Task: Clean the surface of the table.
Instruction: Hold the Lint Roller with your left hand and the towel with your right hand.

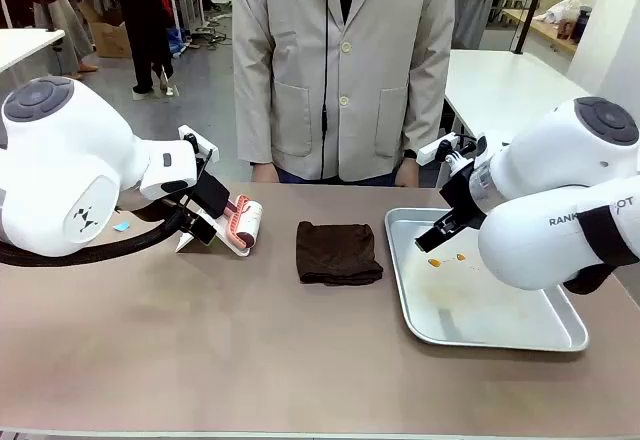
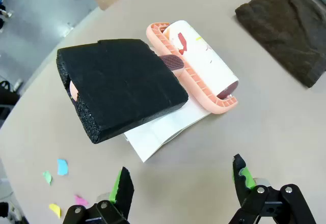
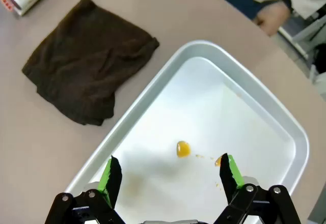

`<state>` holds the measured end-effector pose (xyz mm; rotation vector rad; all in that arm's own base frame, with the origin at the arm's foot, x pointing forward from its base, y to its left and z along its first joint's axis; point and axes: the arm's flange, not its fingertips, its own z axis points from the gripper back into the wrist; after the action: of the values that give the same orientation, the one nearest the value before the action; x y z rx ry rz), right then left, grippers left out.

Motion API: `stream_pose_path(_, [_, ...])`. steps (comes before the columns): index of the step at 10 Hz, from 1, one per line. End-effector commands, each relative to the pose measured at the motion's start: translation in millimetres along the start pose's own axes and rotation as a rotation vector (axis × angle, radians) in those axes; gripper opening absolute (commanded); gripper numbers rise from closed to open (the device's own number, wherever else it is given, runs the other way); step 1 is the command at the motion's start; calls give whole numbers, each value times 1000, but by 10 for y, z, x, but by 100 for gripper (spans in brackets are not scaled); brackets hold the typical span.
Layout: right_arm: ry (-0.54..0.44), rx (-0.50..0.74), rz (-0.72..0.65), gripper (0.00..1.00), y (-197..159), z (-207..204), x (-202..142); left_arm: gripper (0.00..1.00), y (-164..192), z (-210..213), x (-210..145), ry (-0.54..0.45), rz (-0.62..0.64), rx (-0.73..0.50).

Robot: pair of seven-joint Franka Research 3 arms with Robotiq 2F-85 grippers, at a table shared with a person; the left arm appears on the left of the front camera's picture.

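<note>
Table [image 1: 250, 360] spans foreground, coloured paper scraps [image 2: 62, 167] on its left part. Lint roller [image 2: 204, 66] lies beside them, foam handle [image 2: 122, 86] facing left gripper [image 2: 181, 170], jaws spread, empty. Right gripper [image 3: 169, 162] likewise spread above tray [image 3: 244, 96]. Judgement: centre left jaws across handle before closing.

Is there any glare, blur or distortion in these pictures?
Front view: sharp, evenly lit, no hard shadows on the table. Left wrist view: the table edge bows from the wide-angle lens. Right wrist view: the tray looks washed out and bright.
</note>
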<state>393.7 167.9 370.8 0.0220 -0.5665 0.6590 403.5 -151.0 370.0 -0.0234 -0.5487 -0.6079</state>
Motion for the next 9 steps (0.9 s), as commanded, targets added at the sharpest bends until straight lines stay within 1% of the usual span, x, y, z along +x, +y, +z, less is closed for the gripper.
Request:
stream_pose_path(1, [0, 0, 0, 100, 0, 0, 0, 100, 0, 1, 0, 0, 0, 0])
stream_pose_path(9, [0, 0, 0, 100, 0, 0, 0, 100, 0, 1, 0, 0, 0, 0])
